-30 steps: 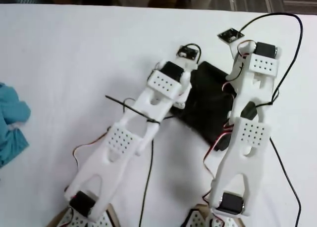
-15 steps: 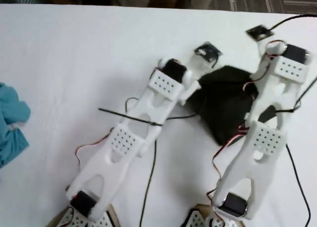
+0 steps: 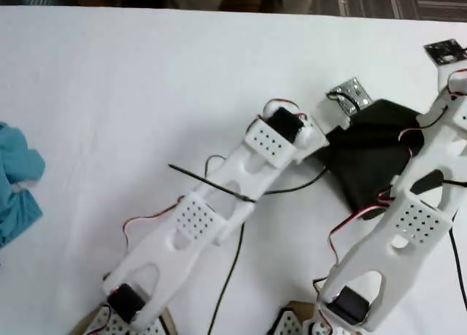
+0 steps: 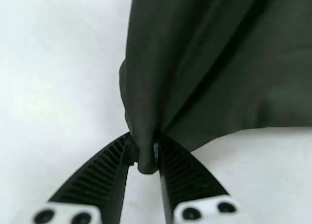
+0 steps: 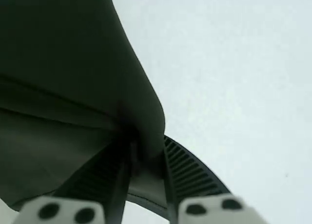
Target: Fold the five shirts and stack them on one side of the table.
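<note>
Robot lab: white table (image 3: 109,72), cabled arms (image 3: 219,196)

We counted two shirts: one black shirt (image 3: 372,152) and one blue shirt (image 3: 14,182). We counted two arms: left arm (image 3: 197,218), right arm (image 3: 416,222).

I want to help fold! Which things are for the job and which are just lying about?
For the job: black shirt, pinched by left fingers and right fingers; blue shirt; table.
Just lying about: nothing.
</note>
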Controlling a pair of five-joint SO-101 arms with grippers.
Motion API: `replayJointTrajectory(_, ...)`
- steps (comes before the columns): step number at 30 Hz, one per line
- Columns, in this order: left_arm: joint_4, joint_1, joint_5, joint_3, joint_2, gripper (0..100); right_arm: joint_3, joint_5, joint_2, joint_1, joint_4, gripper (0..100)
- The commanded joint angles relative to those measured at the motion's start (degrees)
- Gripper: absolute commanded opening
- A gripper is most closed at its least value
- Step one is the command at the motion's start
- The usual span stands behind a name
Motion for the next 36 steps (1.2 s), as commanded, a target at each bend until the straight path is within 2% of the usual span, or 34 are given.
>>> replayJointTrajectory(1,-1.41,-0.09,-0.53,0.13,-4.13,2,-0.53,-0.62,-5.76,3.74,0.66,2.1)
replayJointTrajectory(6,-5.10,0.00,-0.53,0.66,-5.71,2,0.09,-0.62,-5.76,5.23,0.75,2.1)
replayJointTrajectory(13,-13.19,2.90,-0.35,3.65,-4.66,2,9.32,-0.88,-5.76,6.02,0.04,2.1)
replayJointTrajectory(21,-22.51,1.93,-0.09,12.09,-3.96,2,10.46,-0.70,-1.80,5.93,-10.33,2.1)
replayJointTrajectory(27,-21.89,-0.09,0.97,12.62,-3.87,2,9.93,-0.70,5.49,4.88,-15.25,2.1)
replayJointTrajectory(33,-15.65,1.05,0.97,12.62,-3.78,3,9.85,-0.97,8.04,4.44,-15.08,2.2)
replayJointTrajectory(36,-12.75,0.97,0.97,12.00,-4.48,10,8.79,-0.97,8.04,3.91,-15.08,4.7)
